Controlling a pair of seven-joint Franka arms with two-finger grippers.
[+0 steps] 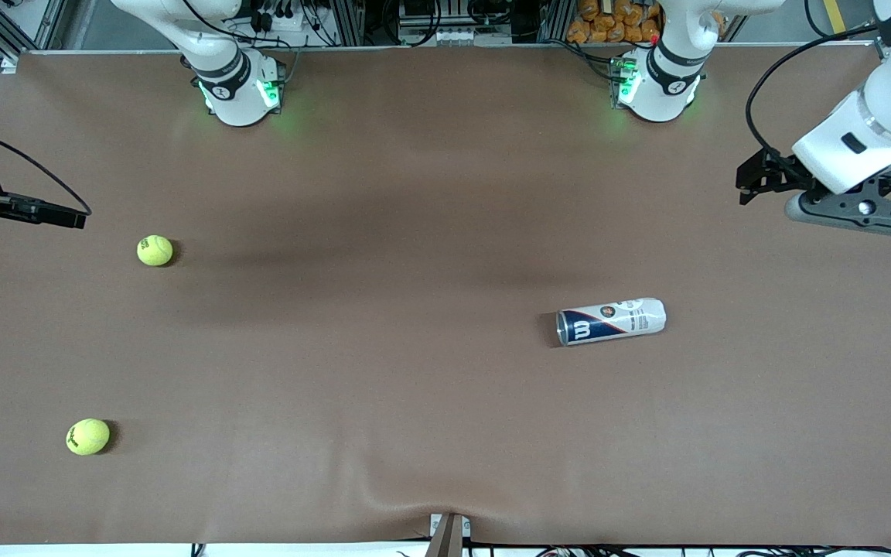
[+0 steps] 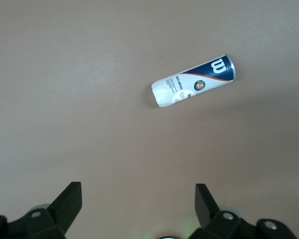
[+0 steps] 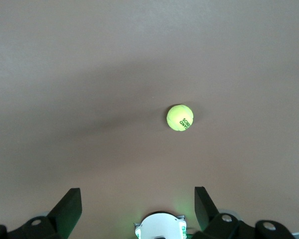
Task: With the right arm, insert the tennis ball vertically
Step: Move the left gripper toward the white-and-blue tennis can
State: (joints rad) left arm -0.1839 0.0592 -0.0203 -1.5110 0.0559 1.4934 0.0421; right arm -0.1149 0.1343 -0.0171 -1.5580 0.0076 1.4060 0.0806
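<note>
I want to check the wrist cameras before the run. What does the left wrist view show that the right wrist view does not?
Only the left wrist view shows the tennis ball can, lying on its side on the table. Only the right wrist view shows a tennis ball. Both show the brown table and an open, empty gripper: the left gripper and the right gripper.

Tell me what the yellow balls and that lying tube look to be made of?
Both tennis balls look covered in fuzzy yellow-green felt: matte, no glare, printed lettering. The ball can lying on its side looks like smooth plastic with a glossy printed label and a metal-looking rim, though that is uncertain.
</note>
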